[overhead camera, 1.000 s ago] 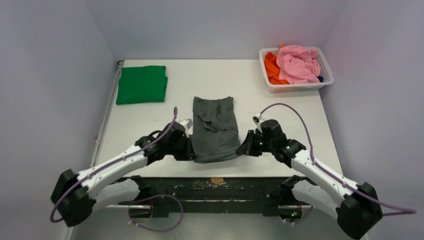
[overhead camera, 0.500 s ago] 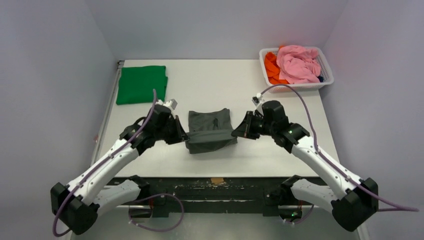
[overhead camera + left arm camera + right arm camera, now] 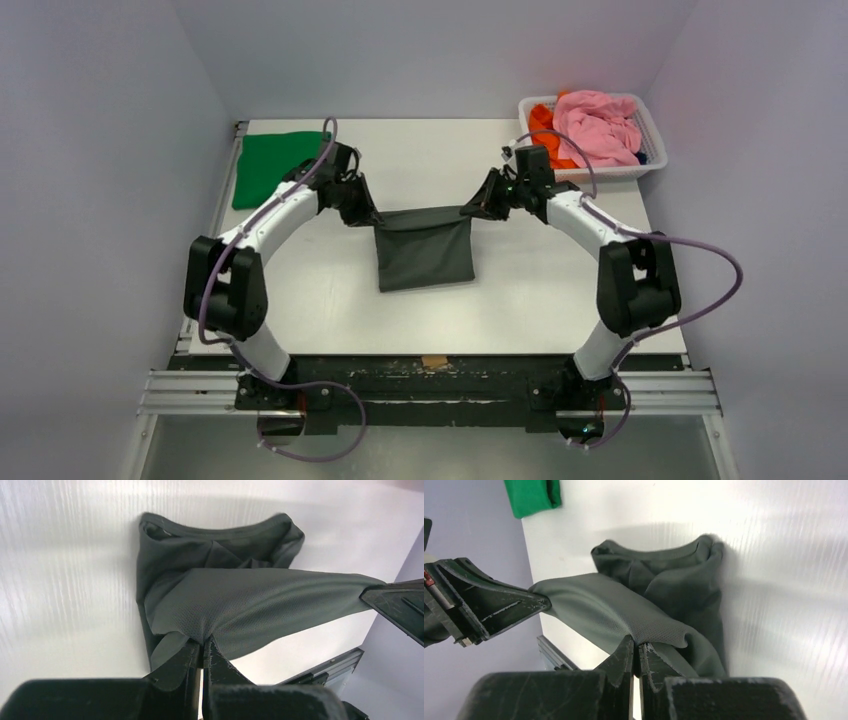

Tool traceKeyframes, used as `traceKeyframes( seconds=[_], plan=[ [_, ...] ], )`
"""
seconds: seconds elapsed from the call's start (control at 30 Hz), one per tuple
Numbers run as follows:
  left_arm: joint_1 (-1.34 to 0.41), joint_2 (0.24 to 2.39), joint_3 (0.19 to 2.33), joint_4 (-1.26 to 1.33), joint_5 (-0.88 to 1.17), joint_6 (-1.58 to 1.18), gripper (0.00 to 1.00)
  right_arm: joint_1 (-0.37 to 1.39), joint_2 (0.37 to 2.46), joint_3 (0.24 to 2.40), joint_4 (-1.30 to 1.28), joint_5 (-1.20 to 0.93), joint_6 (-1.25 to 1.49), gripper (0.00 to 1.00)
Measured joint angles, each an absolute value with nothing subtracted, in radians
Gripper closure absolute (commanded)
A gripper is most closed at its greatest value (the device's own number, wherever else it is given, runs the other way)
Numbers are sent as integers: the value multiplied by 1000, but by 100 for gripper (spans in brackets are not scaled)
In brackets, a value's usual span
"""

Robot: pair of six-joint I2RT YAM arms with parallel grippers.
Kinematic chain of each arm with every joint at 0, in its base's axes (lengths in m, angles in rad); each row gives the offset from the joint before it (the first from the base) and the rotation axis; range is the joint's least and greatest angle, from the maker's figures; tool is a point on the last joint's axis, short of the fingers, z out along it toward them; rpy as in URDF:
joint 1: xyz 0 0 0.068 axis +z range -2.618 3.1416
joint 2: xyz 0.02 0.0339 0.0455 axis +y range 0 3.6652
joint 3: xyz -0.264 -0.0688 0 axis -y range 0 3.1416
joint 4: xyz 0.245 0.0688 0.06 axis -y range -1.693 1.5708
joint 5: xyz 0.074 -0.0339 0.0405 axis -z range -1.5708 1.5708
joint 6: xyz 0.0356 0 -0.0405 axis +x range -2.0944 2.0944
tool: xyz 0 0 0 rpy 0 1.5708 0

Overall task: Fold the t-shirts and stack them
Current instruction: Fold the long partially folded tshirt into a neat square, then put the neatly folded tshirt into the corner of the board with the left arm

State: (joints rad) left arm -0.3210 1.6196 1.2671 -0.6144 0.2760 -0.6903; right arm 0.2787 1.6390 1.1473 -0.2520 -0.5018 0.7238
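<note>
The charcoal-grey t-shirt lay near the middle of the white table, a little toward 6 o'clock, and only part of it rested on the surface. The left gripper held one edge of it at the 9 o'clock end, and the right gripper held the same edge at the 3 o'clock end. In both wrist views the jaws were closed tight on a pinch of the grey cloth, with no gap between the fingertips. This edge was pulled straight between the two grippers and raised above the table, while the collar part rested flat below it, so the cloth made a loose fold. I judge that the two ends were taken at the same height and well apart for a reason: a tight edge does not sag or twist, and the raised half can be laid evenly over the lower half. The fold seemed about half done, because the raised edge was not yet put down. The green t-shirt lay already folded at about 10 o'clock, near the table corner and apart from both grippers. Probably it was the base of the stack, so the grey one would need to go there afterwards. At 2 o'clock stood the white mesh basket with a pink cloth and an orange cloth inside, well apart from the work.
</note>
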Motion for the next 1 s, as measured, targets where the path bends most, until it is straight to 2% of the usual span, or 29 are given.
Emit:
traceKeyframes(
  seconds=[0.13, 0.17, 0.2, 0.23, 0.27, 0.3, 0.4, 0.43, 0.57, 0.73, 0.8, 0.9, 1.0],
  plan=[
    [-287, 1750, 1352, -627, 308, -677, 100, 263, 1779, 1231, -232, -525, 722, 100],
    [-282, 1778, 1375, -632, 312, -672, 100, 258, 1814, 1251, -228, -529, 723, 96],
    [-280, 1805, 1397, -635, 316, -668, 95, 253, 1850, 1269, -222, -536, 723, 89],
    [-277, 1831, 1419, -639, 319, -666, 80, 248, 1884, 1288, -218, -539, 723, 77],
    [-276, 1848, 1431, -640, 321, -664, 60, 245, 1918, 1308, -218, -542, 725, 65],
    [-273, 1874, 1452, -648, 325, -662, 46, 242, 1949, 1330, -217, -542, 727, 57],
    [-257, 1921, 1489, -657, 332, -661, 12, 235, 2026, 1401, -230, -528, 724, 41],
    [-249, 1930, 1498, -662, 332, -661, 9, 234, 2045, 1428, -241, -513, 722, 39],
    [-226, 1921, 1517, -677, 326, -667, 1, 231, 2045, 1484, -277, -419, 696, 35],
    [-224, 1826, 1436, -657, 305, -660, 0, 231, 1884, 1365, -268, -329, 657, 34],
    [-229, 1776, 1365, -638, 302, -656, 4, 231, 1785, 1257, -229, -322, 642, 33],
    [-244, 1760, 1287, -626, 303, -650, 17, 244, 1636, 1074, -157, -330, 614, 34],
    [-265, 1801, 1245, -599, 311, -655, 29, 271, 1595, 1000, -78, -388, 590, 36]
  ],
)
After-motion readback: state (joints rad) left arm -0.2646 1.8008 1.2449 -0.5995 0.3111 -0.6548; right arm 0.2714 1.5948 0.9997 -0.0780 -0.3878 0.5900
